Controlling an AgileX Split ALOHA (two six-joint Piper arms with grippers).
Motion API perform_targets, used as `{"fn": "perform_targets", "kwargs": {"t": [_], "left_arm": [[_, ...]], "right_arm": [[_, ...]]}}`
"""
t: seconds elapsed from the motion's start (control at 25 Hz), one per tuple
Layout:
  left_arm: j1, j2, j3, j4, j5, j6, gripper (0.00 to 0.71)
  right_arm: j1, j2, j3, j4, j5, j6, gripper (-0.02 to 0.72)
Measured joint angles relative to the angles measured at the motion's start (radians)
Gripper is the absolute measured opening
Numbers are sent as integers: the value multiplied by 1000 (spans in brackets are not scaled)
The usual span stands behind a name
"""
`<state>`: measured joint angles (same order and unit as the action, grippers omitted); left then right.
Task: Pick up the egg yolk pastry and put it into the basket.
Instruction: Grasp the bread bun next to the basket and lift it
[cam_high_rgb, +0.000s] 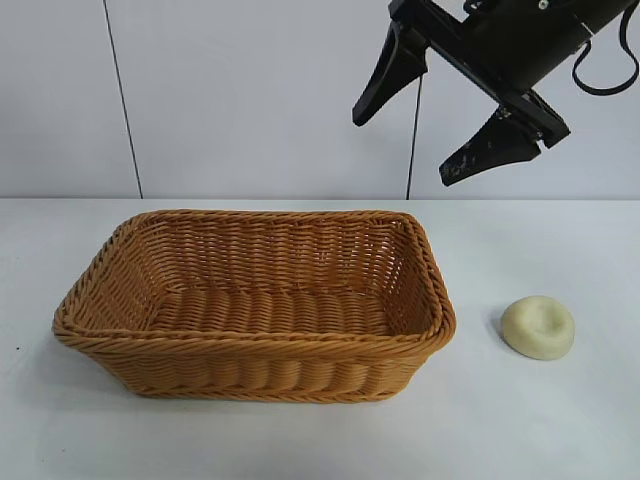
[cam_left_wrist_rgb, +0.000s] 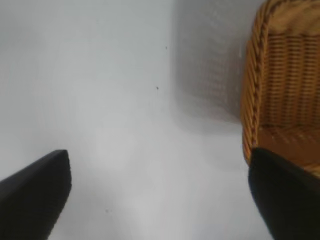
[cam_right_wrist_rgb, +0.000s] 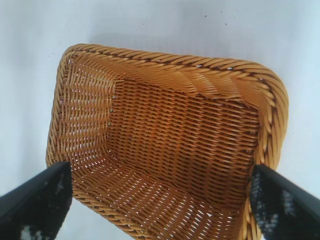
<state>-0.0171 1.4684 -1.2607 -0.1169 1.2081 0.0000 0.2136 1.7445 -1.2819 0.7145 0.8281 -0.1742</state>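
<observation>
Left gripper: my left jaws stand wide apart and hold nothing. They hang over bare white table just outside one end of the basket. This arm does not show in the exterior view.

Wicker basket: it sits on the table left of centre, long side toward the front edge. Nothing lies inside; its woven floor shows bare in my right wrist view.

Right gripper: my right jaws are also spread wide and empty. They hang high above the basket's right end, tilted down toward its inside, well apart from the pastry.

Egg yolk pastry: it rests on the table just right of the basket, toward the right edge, dent upward, not touching the rim.

Step in hand: the reach; nothing is picked up yet, by my reading.

Doing it well: I would use the right arm, the nearer one, and swing it rightward off the basket. Come down straight over the dome, a finger on each side. Close gently; it looks soft. Lift clear of the braided rim before crossing over.
</observation>
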Motion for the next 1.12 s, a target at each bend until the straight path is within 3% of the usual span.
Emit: {"fn": "perform_targets", "kwargs": {"t": [0.16,0.56,1.12], "left_arm": [[0,-195,208,6,-4,24,692],[0,-616,708,7,-150,44,692],[0,-1119,758,25,-141,44,692]], "right_arm": [[0,0,0,0,3,0,687],[0,0,0,0,19,0,687],[0,0,0,0,19,1,687]]}}
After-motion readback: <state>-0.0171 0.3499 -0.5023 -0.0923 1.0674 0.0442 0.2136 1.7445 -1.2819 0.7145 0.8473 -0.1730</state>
